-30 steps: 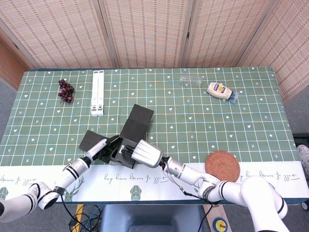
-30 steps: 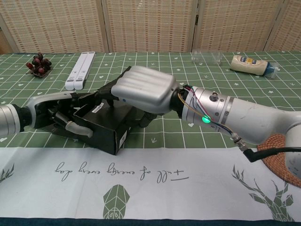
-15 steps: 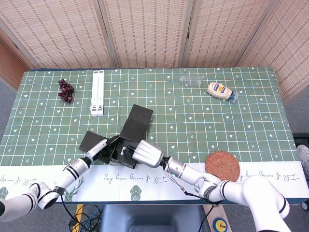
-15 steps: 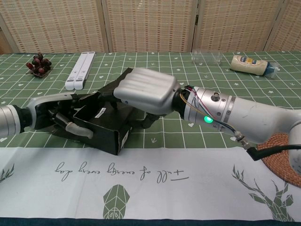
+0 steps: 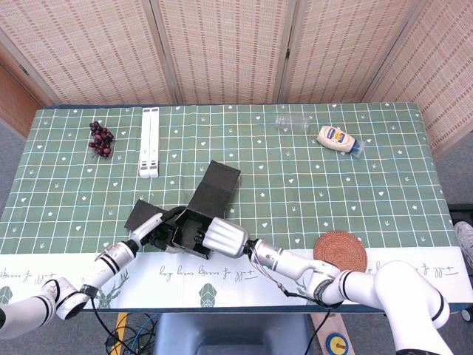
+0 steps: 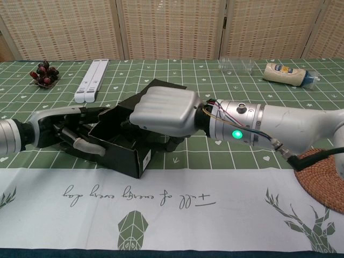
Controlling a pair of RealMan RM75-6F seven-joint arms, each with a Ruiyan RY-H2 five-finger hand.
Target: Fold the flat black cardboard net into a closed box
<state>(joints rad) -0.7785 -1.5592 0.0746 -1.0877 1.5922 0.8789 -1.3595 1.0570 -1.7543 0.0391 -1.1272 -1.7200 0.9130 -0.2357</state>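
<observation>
Black cardboard box (image 5: 194, 228) (image 6: 119, 146): partly folded, near the front edge of the counter (image 5: 295, 185), left of centre. One long flap (image 5: 216, 188) lies open toward the far side; a smaller flap (image 5: 137, 215) lies out at the left.

Left hand (image 5: 157, 229) (image 6: 59, 131): forearm low, reaching in from the front-left corner. Palm against the box's left side, fingers (image 6: 85, 148) curled around the left wall and holding it.

Right hand (image 5: 222, 238) (image 6: 164, 112): forearm nearly level, stretching leftward along the counter's front edge. Back of the hand uppermost; fingers bent down into the box's open top and pressed on its inner wall. Fingertips hidden behind the cardboard.

Other items on the counter, all well apart from the box: grapes (image 5: 101, 138) at far left; a white folded stand (image 5: 150, 142) just beside them; a clear bottle (image 5: 294, 122) and a mayonnaise bottle (image 5: 338, 138) at far right; a woven coaster (image 5: 341, 254) near the right front.
</observation>
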